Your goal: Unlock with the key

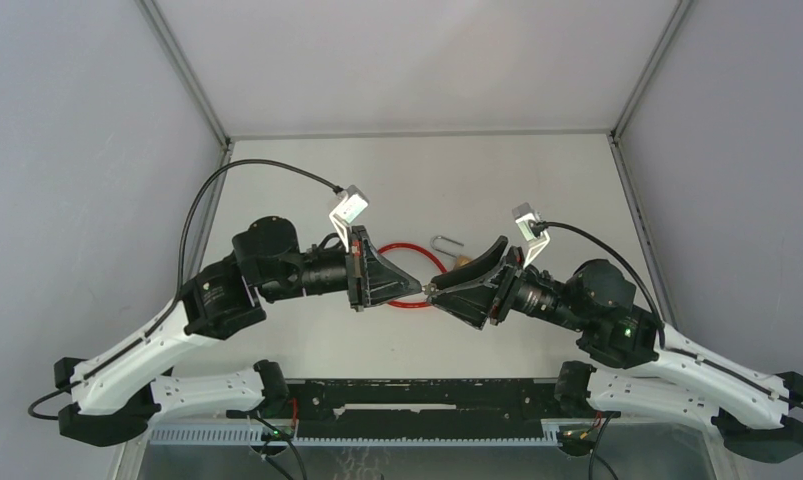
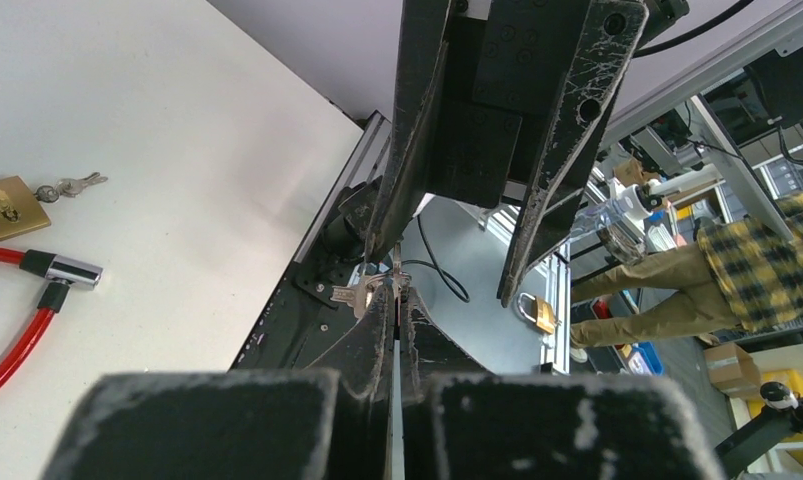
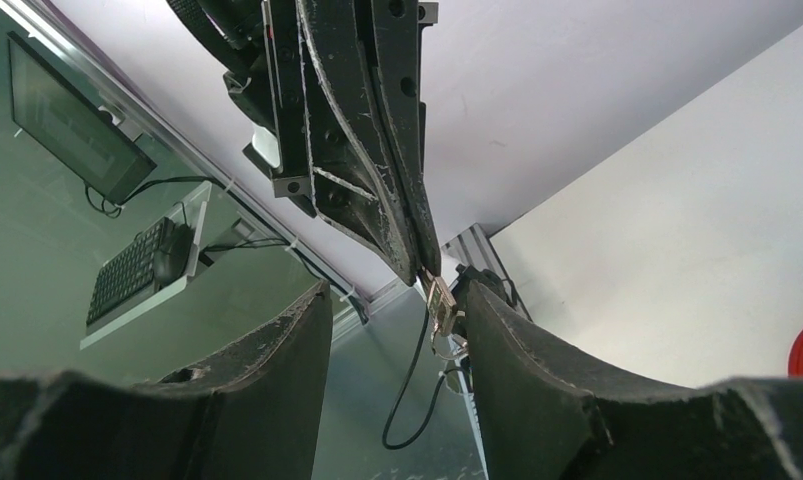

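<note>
From above, I have the left pincer (image 1: 421,289) and right pincer (image 1: 435,291) meeting tip to tip over the white tabletop (image 1: 537,190). The brass padlock (image 1: 464,263) lies on the table just beyond the right pincer's tips, beside the red cable (image 1: 399,246). The key is too small to make out here. Grey walls close the table in on three sides. On the left wrist camera, the left pincer is clamped flat on the key (image 2: 375,296), and the right pincer comes in from opposite with jaws spread, one finger touching the key and the other well apart. I read this as a handover, and I see two risks. If the left lets go before the right has pinched, the key drops. If the right closes crooked on so thin a thing, it may twist the key out of line for the keyhole. The padlock sits off to this pincer's left, with spare keys (image 2: 72,186) beside it. Beyond the table edge is an open lab, with a person in a plaid shirt (image 2: 752,265). On the right wrist camera, the key hangs much nearer one finger than the other, so closing jaws could shove it sideways. Behind it I see a monitor (image 3: 67,120) and keyboard (image 3: 132,270).
</note>
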